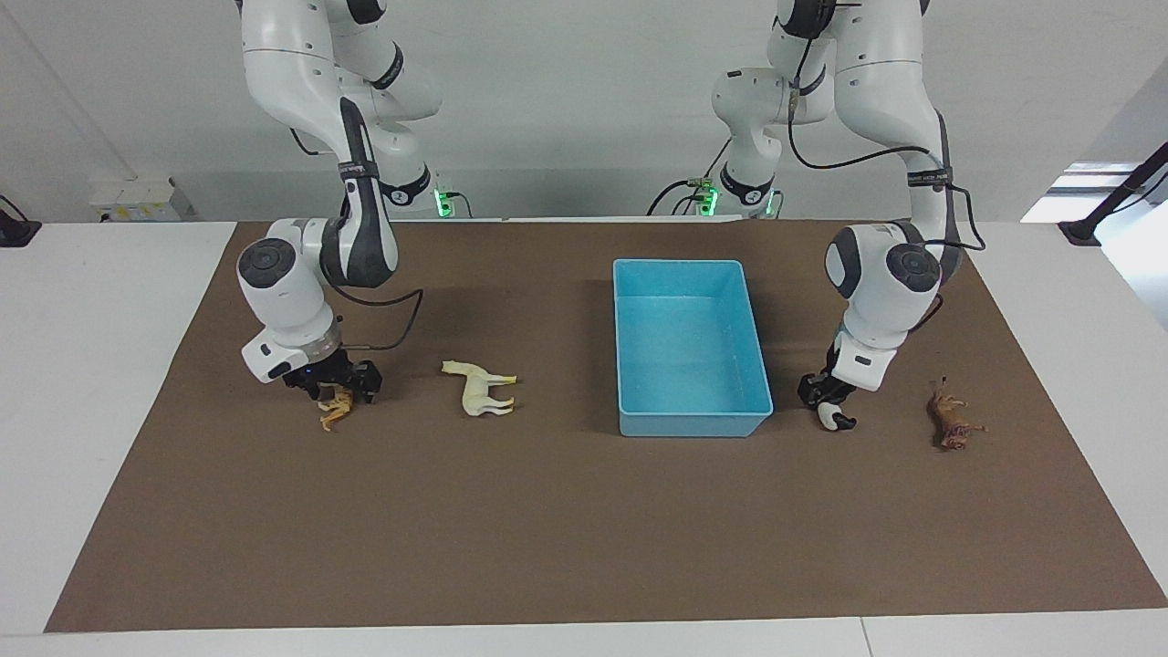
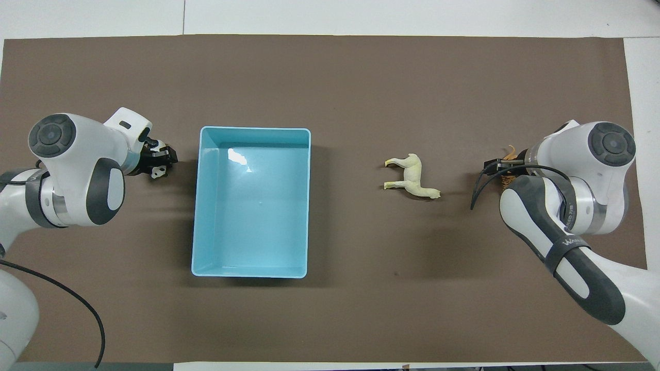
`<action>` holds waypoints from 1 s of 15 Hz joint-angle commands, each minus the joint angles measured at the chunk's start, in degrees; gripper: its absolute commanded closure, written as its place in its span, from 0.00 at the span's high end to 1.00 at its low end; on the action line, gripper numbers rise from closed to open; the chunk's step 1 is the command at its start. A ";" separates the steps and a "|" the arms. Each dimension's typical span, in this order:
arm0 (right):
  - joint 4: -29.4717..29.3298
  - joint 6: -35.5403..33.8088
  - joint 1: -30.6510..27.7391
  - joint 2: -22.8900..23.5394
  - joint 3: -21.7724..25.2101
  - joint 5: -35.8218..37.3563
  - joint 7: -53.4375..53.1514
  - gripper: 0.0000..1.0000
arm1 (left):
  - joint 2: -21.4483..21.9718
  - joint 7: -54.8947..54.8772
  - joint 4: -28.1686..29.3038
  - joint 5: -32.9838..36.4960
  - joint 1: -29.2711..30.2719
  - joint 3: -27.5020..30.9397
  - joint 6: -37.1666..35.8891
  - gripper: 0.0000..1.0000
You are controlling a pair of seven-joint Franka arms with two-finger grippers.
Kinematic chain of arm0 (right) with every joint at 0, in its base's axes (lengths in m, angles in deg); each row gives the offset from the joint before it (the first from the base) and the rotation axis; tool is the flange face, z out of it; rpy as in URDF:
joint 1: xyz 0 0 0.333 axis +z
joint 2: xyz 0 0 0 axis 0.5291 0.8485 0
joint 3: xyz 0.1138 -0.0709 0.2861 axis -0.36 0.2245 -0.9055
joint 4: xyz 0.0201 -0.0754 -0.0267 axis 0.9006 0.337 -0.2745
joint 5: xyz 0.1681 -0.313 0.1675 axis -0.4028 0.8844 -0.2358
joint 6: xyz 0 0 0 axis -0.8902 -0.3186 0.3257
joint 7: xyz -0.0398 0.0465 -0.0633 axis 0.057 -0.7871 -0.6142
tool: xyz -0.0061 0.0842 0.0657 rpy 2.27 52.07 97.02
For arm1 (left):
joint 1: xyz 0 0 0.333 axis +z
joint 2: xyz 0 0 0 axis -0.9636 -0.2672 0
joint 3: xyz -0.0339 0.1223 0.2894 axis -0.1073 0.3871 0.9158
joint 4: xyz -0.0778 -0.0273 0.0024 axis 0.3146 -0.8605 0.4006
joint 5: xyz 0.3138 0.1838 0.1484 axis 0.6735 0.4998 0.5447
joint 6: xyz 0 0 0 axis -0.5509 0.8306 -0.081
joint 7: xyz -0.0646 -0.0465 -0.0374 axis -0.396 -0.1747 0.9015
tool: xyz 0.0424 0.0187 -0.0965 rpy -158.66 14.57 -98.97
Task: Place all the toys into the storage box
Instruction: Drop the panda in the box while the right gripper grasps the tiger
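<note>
The light blue storage box point(image 1: 691, 412) point(image 2: 250, 271) stands empty on the brown mat. My right gripper point(image 1: 339, 394) point(image 2: 501, 166) is low at the right arm's end of the table, open over the orange striped tiger point(image 1: 332, 412) point(image 2: 510, 151). The cream-white horse point(image 1: 481, 389) point(image 2: 413, 178) lies on its side between the tiger and the box. My left gripper point(image 1: 829, 407) point(image 2: 158, 161) is low beside the box, shut on the black-and-white panda point(image 1: 836, 420) point(image 2: 156, 173). The brown lion point(image 1: 951, 422) lies on the mat toward the left arm's end; the left arm hides it in the overhead view.
The brown mat point(image 1: 566, 538) point(image 2: 361, 77) covers most of the white table. Nothing else lies on it.
</note>
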 commanded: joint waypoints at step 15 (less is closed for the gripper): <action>-7.22 -7.83 1.83 -1.84 -0.23 -0.31 -0.48 0.00 | 7.28 34.89 -12.09 -4.93 -16.06 -3.71 -26.11 0.49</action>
